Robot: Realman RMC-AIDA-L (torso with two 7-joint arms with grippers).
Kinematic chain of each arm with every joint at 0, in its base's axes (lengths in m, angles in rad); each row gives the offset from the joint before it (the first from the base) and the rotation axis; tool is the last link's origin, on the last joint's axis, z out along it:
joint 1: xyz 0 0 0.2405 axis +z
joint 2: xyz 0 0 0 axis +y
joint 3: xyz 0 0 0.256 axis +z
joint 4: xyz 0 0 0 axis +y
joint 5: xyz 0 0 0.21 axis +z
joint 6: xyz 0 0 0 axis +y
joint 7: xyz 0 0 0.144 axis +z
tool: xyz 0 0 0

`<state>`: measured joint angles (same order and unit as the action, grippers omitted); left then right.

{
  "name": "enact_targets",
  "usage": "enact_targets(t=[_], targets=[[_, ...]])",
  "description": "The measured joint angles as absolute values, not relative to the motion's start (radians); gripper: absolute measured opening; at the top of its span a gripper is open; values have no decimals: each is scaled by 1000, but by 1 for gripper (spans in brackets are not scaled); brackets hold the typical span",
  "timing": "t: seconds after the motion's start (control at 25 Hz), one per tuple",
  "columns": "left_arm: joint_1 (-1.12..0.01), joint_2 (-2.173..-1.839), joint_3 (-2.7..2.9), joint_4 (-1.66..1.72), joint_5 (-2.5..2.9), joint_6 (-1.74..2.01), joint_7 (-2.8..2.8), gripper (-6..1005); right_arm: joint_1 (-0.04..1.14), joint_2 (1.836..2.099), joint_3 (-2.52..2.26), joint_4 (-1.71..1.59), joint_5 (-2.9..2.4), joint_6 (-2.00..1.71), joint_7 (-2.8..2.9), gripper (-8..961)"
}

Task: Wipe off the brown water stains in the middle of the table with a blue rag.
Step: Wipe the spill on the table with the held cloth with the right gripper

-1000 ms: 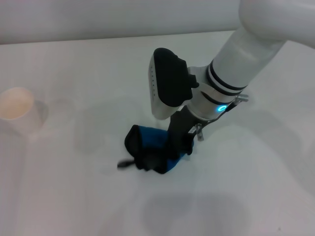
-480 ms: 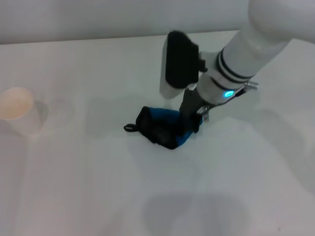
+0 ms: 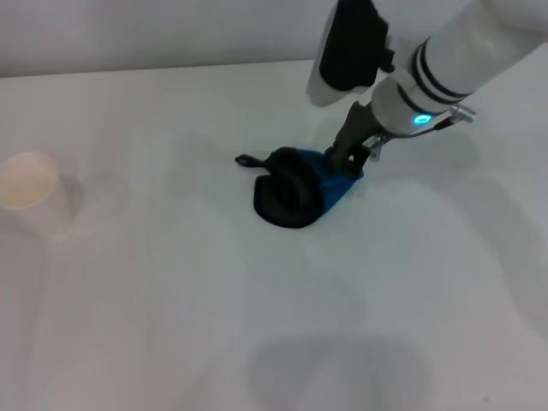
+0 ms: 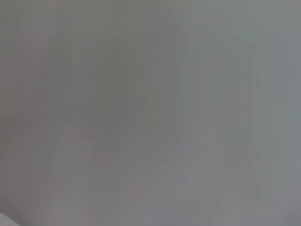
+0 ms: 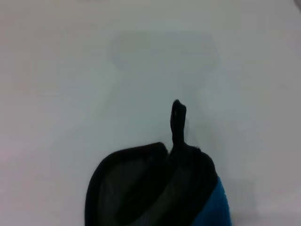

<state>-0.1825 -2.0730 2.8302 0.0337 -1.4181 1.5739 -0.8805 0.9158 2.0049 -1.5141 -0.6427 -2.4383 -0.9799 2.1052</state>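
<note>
Head view: right gripper (image 3: pixel 349 161) clamps the blue rag (image 3: pixel 300 187) on the table (image 3: pixel 171 325); no brown stains show, wiping seems nearly done.

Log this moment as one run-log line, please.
phase: wiping | right gripper: on blue rag, rag bunched on table | left: not in view

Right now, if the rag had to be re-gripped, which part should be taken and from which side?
The bunched blue fold beside the right pincer, taken from above. The rag lies crumpled on the table, so its raised middle gives more to pinch than the thin black loop lying flat at its left.
</note>
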Motion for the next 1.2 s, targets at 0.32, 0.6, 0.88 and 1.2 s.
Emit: enact_targets(t=[0.32, 0.6, 0.88, 1.2], targets=[[-183, -2072, 2830, 34, -1420, 1574, -881, 891, 883, 2006, -1475, -680, -2442, -987, 2148, 10], [-183, -2072, 2830, 34, -1421, 1574, -881, 891, 858, 1999, -1398, -688, -2445, -969, 2157, 10], [-183, -2072, 2830, 34, -1422, 1574, -881, 892, 837, 1997, -1351, -709, -2470, -912, 2179, 9], [-177, -2072, 2829, 34, -1422, 1574, -880, 892, 827, 1980, -1315, -710, -2487, -882, 2193, 9]])
